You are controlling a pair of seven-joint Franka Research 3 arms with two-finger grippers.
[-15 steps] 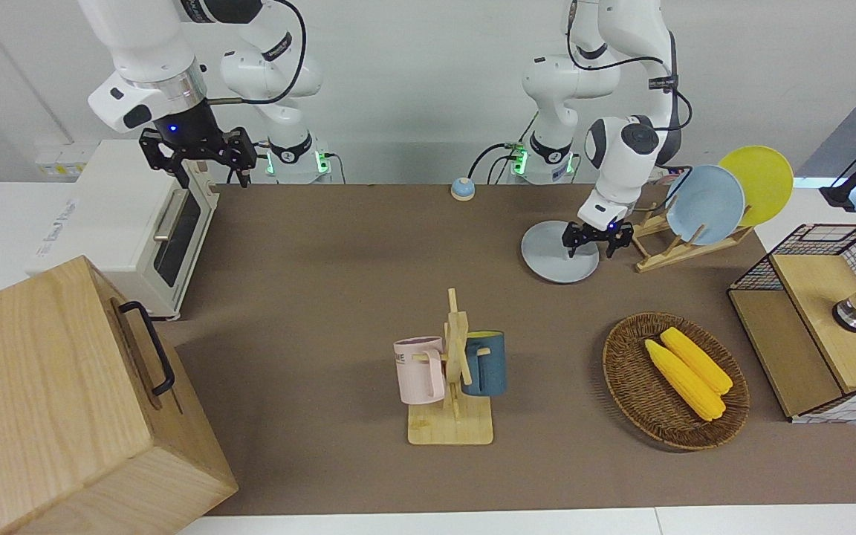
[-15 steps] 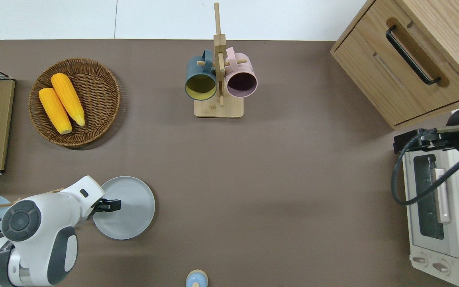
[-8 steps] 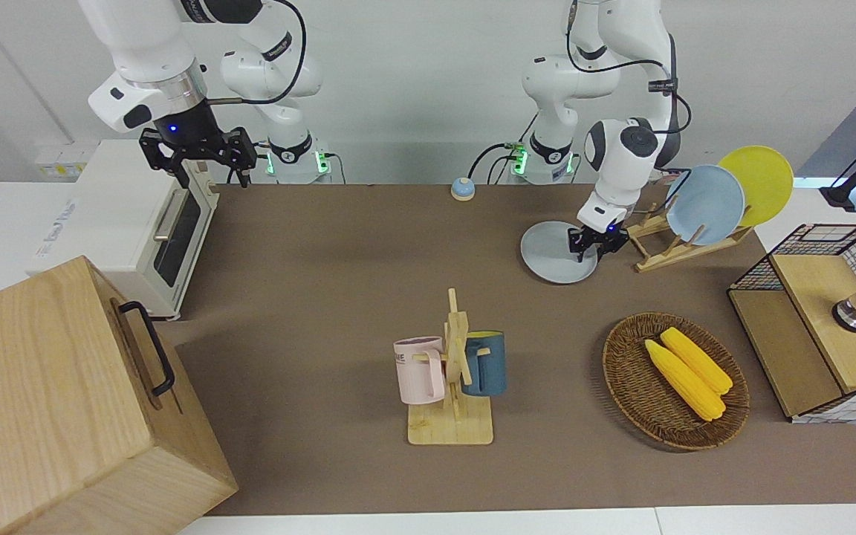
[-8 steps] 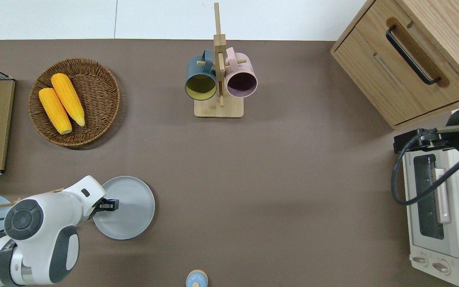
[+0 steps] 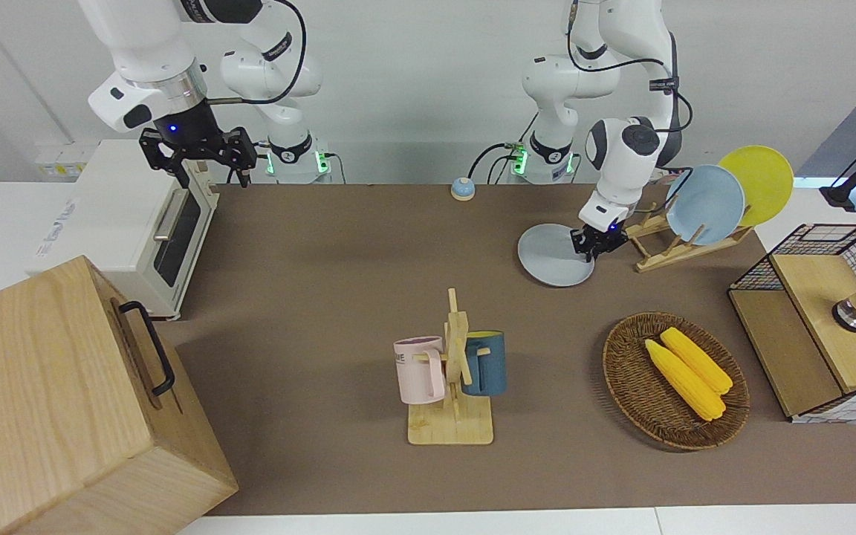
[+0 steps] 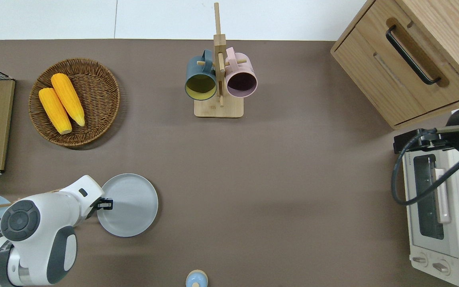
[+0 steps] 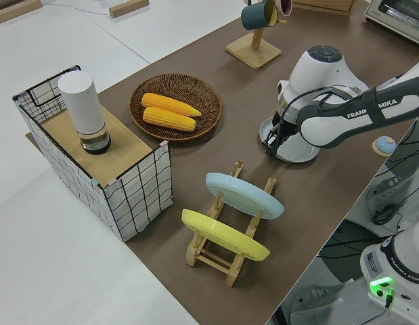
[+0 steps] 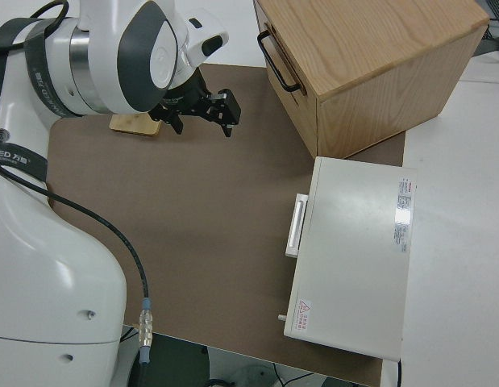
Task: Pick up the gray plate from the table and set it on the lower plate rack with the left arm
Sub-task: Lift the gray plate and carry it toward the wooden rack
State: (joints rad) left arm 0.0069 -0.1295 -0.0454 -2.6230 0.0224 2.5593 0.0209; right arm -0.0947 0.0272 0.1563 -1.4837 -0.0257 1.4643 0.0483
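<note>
The gray plate (image 5: pixel 550 256) (image 6: pixel 132 205) (image 7: pixel 297 149) is on the brown table (image 5: pixel 339 282), near the robots at the left arm's end. My left gripper (image 5: pixel 590 246) (image 6: pixel 108 204) (image 7: pixel 271 145) is shut on the plate's rim, on the edge toward the lower plate rack (image 5: pixel 669 249) (image 7: pixel 226 254). The plate touches the mat. The rack holds a sky-blue plate (image 5: pixel 704 204) and a yellow plate (image 5: pixel 759 182). The right arm is parked, its gripper (image 5: pixel 198 160) (image 8: pixel 204 115) open.
A wicker basket (image 5: pixel 625 383) with two corn cobs lies farther from the robots than the plate. A mug stand (image 5: pixel 452 401) with two mugs is mid-table. A wire-sided crate (image 5: pixel 814 319), a toaster oven (image 5: pixel 138 223) and a wooden drawer box (image 5: pixel 64 401) stand at the ends.
My left gripper's fingers closed from wide apart onto the plate's rim. The plate shifted slightly toward the right arm's end and away from the robots.
</note>
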